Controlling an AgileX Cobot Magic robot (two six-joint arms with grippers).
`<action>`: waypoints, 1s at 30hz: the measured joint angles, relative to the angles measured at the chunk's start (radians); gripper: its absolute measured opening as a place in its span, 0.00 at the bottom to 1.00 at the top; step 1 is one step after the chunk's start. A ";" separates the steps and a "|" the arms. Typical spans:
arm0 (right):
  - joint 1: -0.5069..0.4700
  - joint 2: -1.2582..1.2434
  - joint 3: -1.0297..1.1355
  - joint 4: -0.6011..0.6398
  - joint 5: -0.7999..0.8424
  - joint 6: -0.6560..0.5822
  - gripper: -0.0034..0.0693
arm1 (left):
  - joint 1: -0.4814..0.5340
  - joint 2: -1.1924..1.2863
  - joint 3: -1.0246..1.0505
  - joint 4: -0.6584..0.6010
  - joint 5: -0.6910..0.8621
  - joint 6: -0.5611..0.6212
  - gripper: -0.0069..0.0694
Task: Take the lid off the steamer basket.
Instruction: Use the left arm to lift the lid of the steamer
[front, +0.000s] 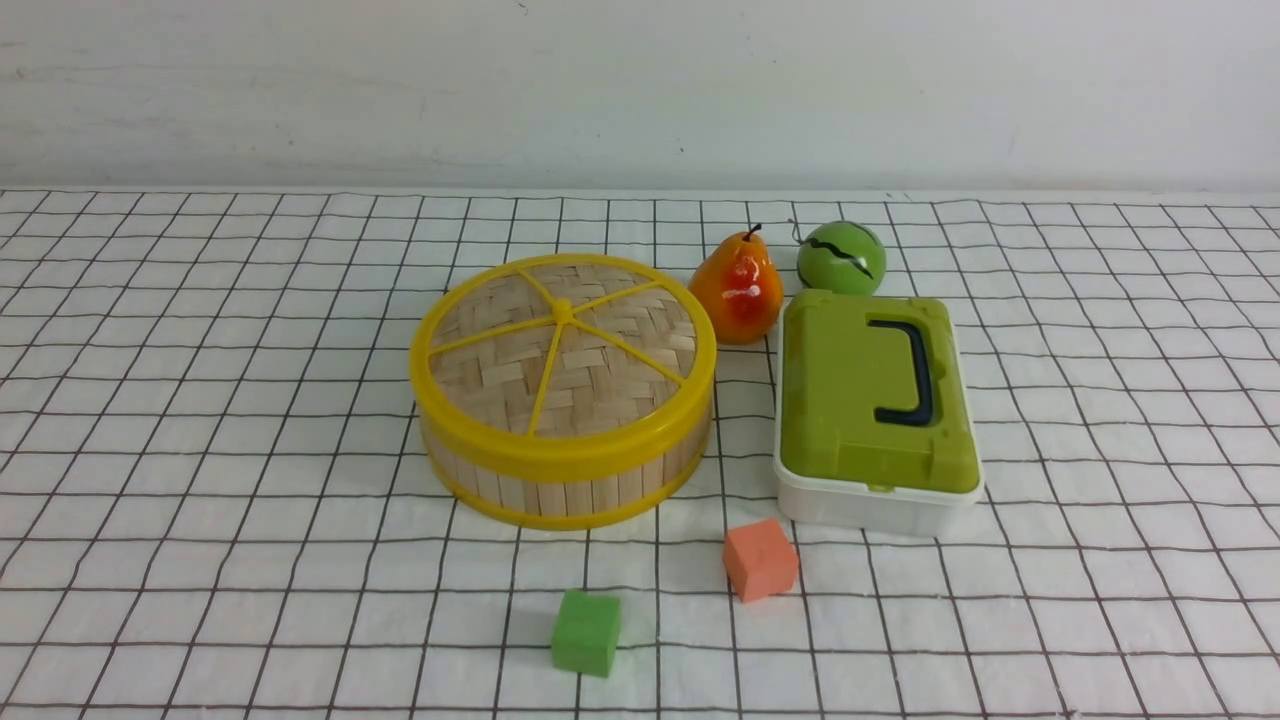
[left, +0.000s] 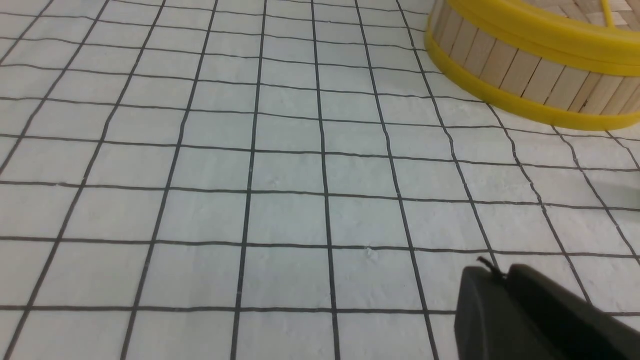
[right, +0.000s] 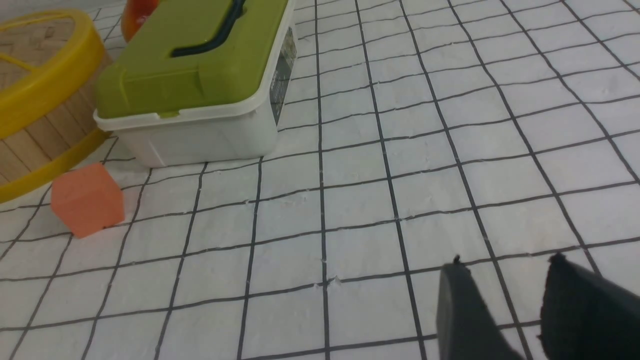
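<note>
**Q:** How was the lid (front: 562, 345) found?

**A:** Seated on the steamer basket (front: 560, 480), just left of the green-topped box (front: 875, 400). Woven bamboo, a yellow rim and five spokes joined at a hub were noted.

**Q:** And the grippers?

**A:** They were recorded in the wrist views only. The left gripper (left: 497, 272) was held over bare cloth near the basket, fingers pressed together. The right gripper (right: 506, 262) was held well apart from the box, fingers parted and nothing gripped.

**Q:** Anything else?

**A:** The green ball (front: 841, 257) and green cube (front: 586, 631) were seen from the front alone.
</note>
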 joint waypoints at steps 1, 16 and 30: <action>0.000 0.000 0.000 0.000 0.000 0.000 0.38 | 0.000 0.000 0.000 0.000 0.000 0.000 0.15; 0.000 0.000 0.000 0.000 0.000 0.000 0.38 | 0.000 0.000 0.000 0.000 -0.341 0.020 0.16; 0.000 0.000 0.000 0.000 0.000 0.000 0.38 | 0.000 0.008 -0.117 -0.130 -0.746 -0.291 0.10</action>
